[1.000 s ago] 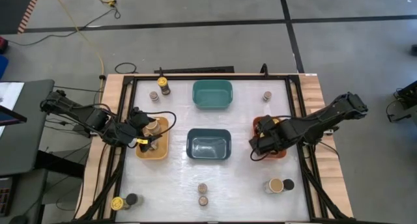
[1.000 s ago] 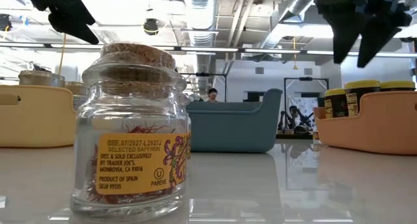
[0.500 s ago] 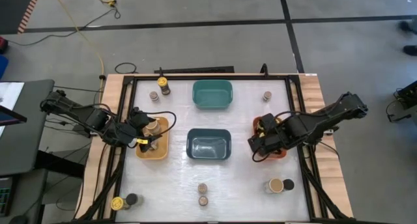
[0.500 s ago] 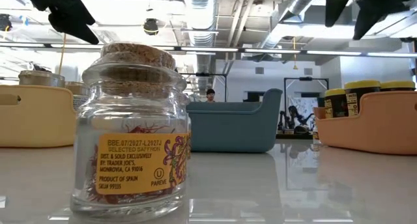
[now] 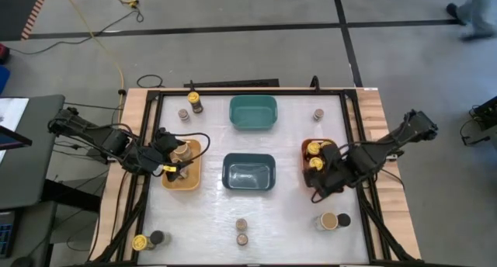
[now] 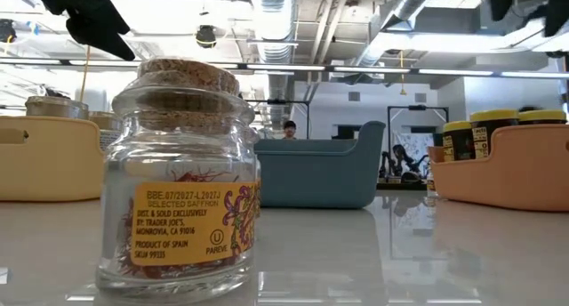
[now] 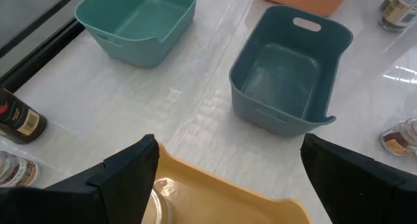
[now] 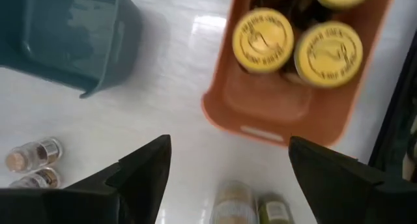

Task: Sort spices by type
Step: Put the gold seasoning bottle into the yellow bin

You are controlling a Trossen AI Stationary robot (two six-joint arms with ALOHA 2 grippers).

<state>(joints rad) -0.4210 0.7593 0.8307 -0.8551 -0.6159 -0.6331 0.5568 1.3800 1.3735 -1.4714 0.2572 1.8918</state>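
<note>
Printed on the cork-stoppered glass jar's (image 6: 182, 177) yellow label: "BBE:07/2027", "SELECTED SAFFRON", "DIST. & SOLD EXCLUSIVELY BY: TRADER JOE'S", "PRODUCT OF SPAIN", "PAREVE".

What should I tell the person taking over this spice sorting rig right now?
Left gripper: jaws open, empty, above the yellow bin, which holds tan-topped jars.
Right gripper: jaws open, empty, at the near end of the orange bin.
Done: yellow-lidded jars sit in the orange bin.
Teal bin and dark-blue bin: empty.
Left on the table: two jars at the far left, one far right, two near left, two small brown-topped jars near centre, a tan-topped and a dark-lidded jar near right.
</note>
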